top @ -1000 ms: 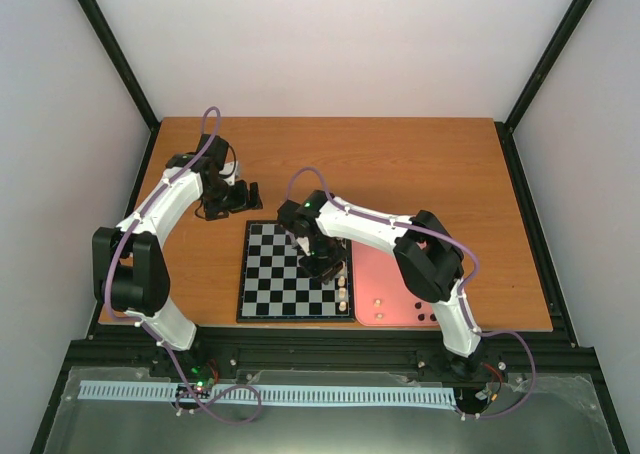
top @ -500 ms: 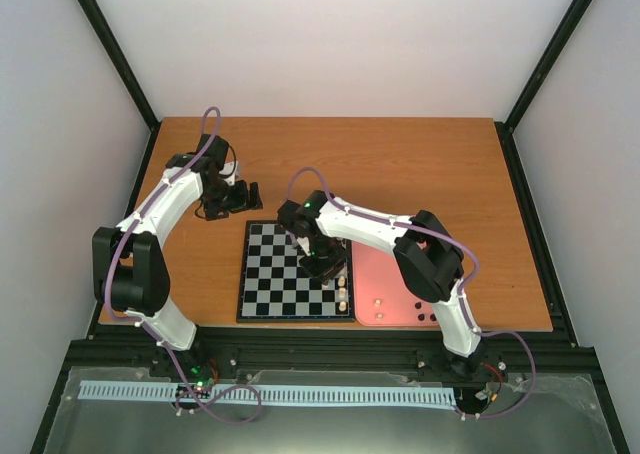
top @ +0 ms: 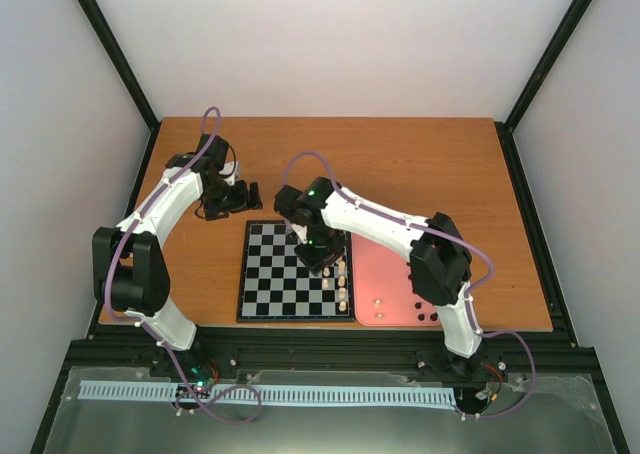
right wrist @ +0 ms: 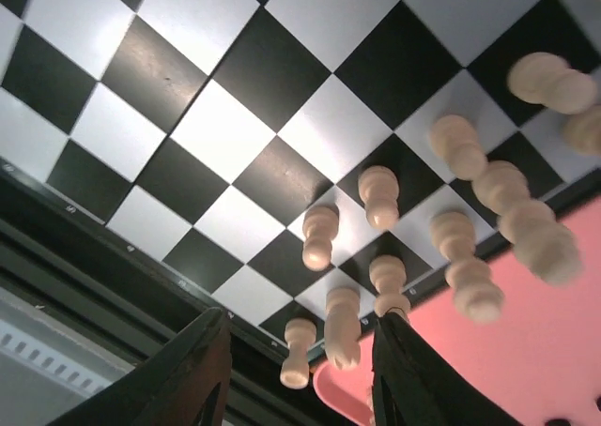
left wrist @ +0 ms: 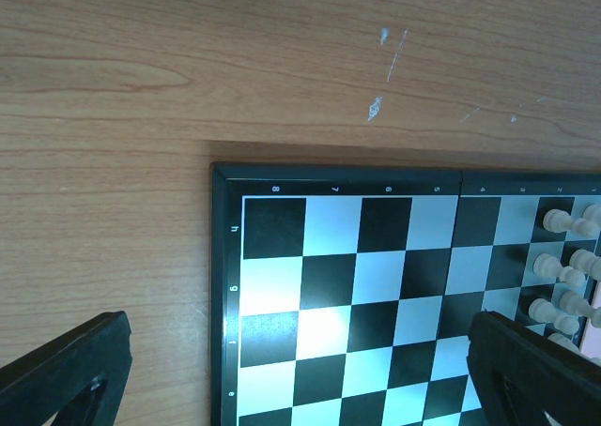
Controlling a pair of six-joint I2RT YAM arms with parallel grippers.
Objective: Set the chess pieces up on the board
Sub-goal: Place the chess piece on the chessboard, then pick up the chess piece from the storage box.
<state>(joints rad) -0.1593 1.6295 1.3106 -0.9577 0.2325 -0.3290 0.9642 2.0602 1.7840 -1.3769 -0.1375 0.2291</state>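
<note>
The board (top: 290,274) lies at the front edge of the table. Several cream-white chess pieces (top: 341,284) stand on its two right-hand columns. My right gripper (top: 321,258) hovers over them, open and empty. In the right wrist view its fingers (right wrist: 192,374) straddle standing cream pieces (right wrist: 342,325) without gripping any. My left gripper (top: 236,196) hangs over the wood beyond the board's far left corner, open and empty. Its view shows the board (left wrist: 376,276) with cream pieces (left wrist: 556,262) at the right edge. Black pieces (top: 426,315) and two cream ones (top: 379,302) lie on the pink tray.
The pink tray (top: 395,274) lies against the board's right side and also shows in the right wrist view (right wrist: 554,351). Bare wooden table (top: 400,164) lies beyond the board. Black frame posts and white walls enclose the table.
My right gripper has shifted a little toward the far side of the board, and its elbow has swung right. More cream pieces show at the board's right edge. The left arm has not moved.
</note>
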